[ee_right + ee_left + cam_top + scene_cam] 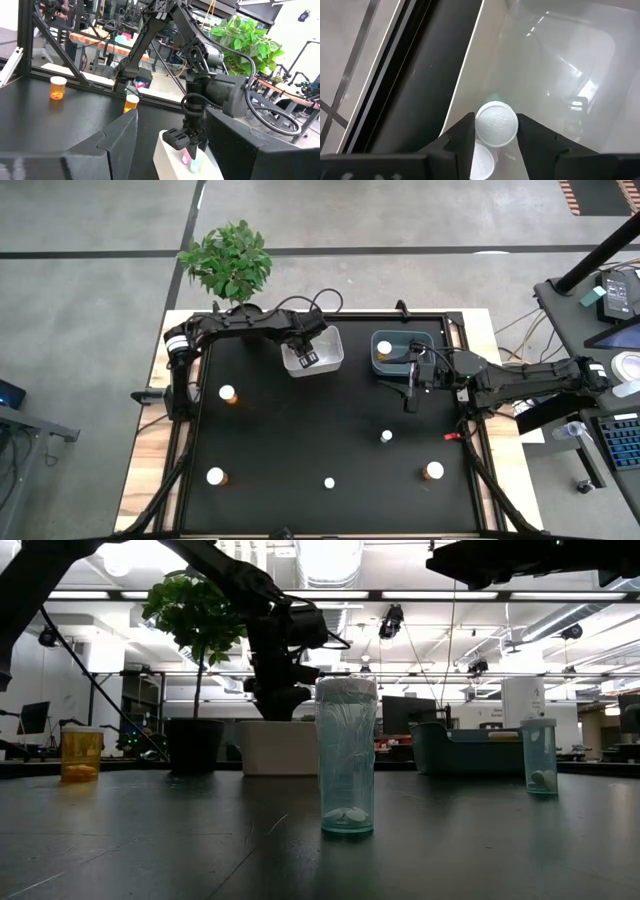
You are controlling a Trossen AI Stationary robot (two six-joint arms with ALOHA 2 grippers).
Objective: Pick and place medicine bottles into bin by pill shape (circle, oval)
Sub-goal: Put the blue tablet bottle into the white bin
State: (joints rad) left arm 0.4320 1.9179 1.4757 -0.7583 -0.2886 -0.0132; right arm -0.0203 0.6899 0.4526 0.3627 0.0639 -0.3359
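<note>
Over white bin (330,358) at back of table: left gripper (307,358) poised, bottle (496,124) with white cap between its fingers (462,137), cap touching both pads, so grasping it; grip possibly easing, cannot tell for certain. Second white cap (481,161) visible below, already inside bin. Judged step: release of current bottle into white bin. Right gripper (412,388) just in front of blue-grey bin (383,350), fingers apart, nothing between them, waiting. Remaining on black table (300,430): amber bottles at left (228,393), front left (215,476) and front right (434,471); small clear bottles at front centre (329,482) and right of centre (386,437). Small red object (451,437) near right edge, not part of task. Next move calls for: full opening of left fingers, lift straight up clear of bin wall, then reach to nearest amber bottle at left; pill shape to be checked before choosing a bin.
</note>
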